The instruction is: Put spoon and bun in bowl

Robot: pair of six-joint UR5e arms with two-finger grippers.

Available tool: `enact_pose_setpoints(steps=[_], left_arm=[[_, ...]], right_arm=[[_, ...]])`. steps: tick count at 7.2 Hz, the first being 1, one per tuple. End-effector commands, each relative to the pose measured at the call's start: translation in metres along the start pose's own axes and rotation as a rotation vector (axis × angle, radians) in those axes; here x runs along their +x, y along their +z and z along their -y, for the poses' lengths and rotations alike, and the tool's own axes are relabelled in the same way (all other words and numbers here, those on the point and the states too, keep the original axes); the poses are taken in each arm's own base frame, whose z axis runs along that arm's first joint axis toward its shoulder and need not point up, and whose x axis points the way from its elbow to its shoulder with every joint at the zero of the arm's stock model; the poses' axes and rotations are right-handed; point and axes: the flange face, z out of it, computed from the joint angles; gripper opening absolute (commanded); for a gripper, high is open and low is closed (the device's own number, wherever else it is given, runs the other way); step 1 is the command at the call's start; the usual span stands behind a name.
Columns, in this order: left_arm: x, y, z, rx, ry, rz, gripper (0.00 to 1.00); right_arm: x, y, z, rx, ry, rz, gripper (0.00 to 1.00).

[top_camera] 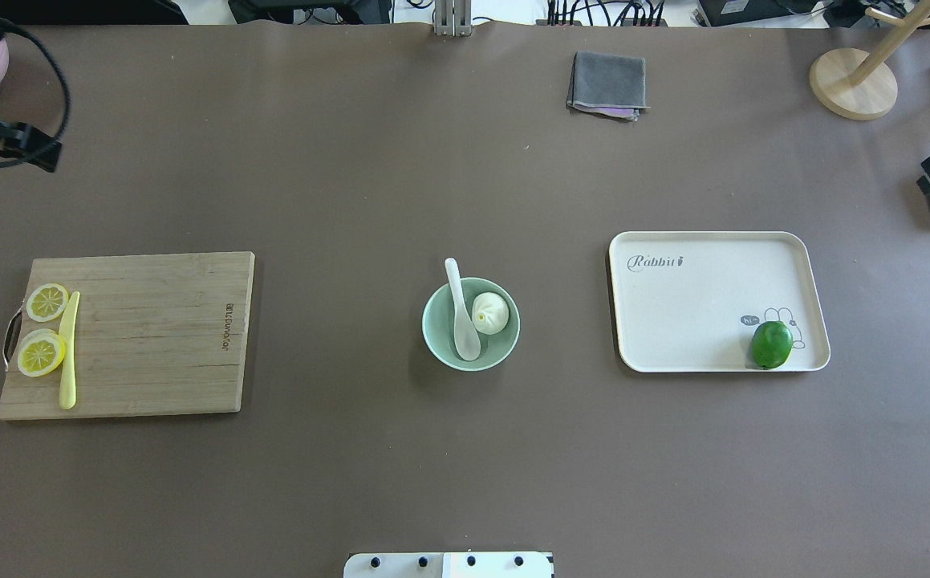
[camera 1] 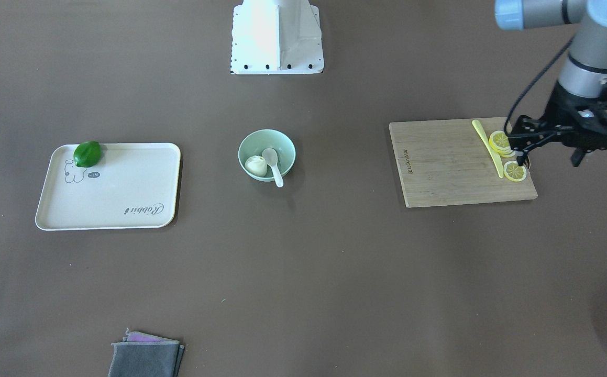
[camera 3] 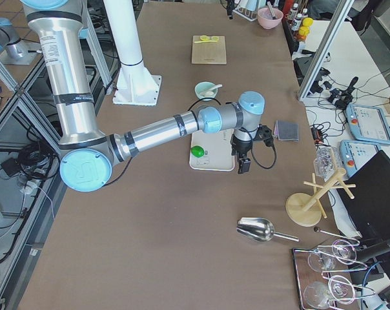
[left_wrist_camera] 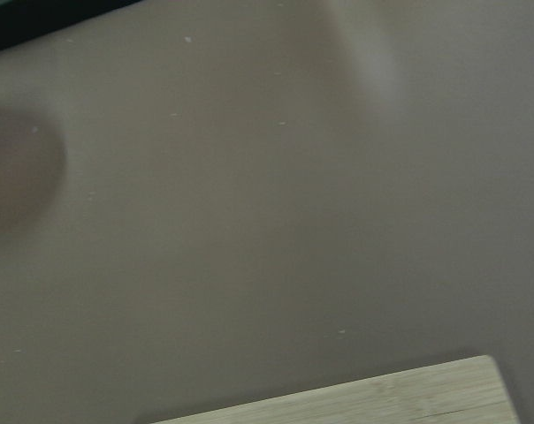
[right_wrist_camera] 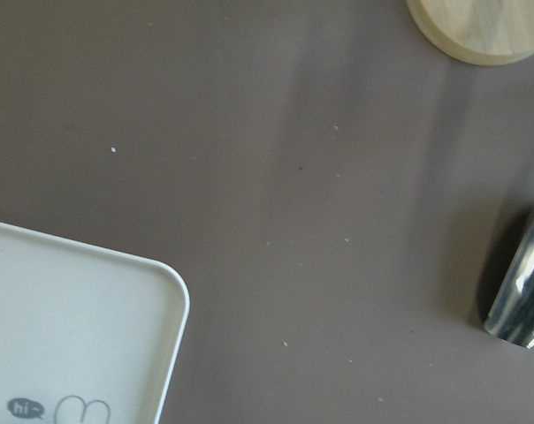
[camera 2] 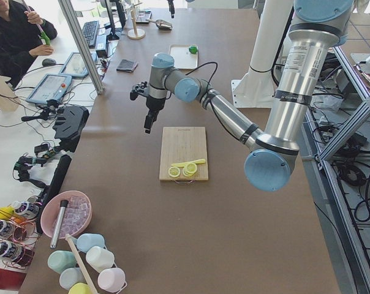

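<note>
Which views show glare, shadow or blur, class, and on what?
Exterior front-facing: the robot base is blown out white. Left wrist-mounted: a dark, fuzzy patch sits at the left edge. Right wrist-mounted: a bright streak runs along the metal scoop. Overhead exterior: the bowl casts a soft shadow.

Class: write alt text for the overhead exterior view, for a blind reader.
A mint-green bowl in the centre holds a white bun and a white spoon, its handle jutting over the rim. Left of it lies a cutting board with lemon slices and a yellow utensil; right of it, a tray with a lime.
</note>
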Motion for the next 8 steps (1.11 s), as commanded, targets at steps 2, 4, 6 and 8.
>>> enact_pose_setpoints(steps=[2, 4, 6, 8], left_arm=[[-0.18, 0.003, -0.025, 0.051, -0.074, -0.077, 0.98], [-0.219, 0.026, -0.042, 0.051, -0.08, -0.055, 0.98], [-0.25, 0.036, -0.077, 0.006, -0.101, -0.041, 0.98], [-0.255, 0.028, -0.08, -0.01, -0.138, -0.035, 0.98]], right_arm=[[0.077, -0.024, -0.047, 0.027, 0.164, 0.117, 1.0], [0.09, -0.007, -0.064, -0.001, 0.189, 0.107, 1.0], [0.1, 0.003, -0.07, -0.021, 0.206, 0.09, 1.0], [0.106, 0.01, -0.076, -0.035, 0.218, 0.081, 1.0]])
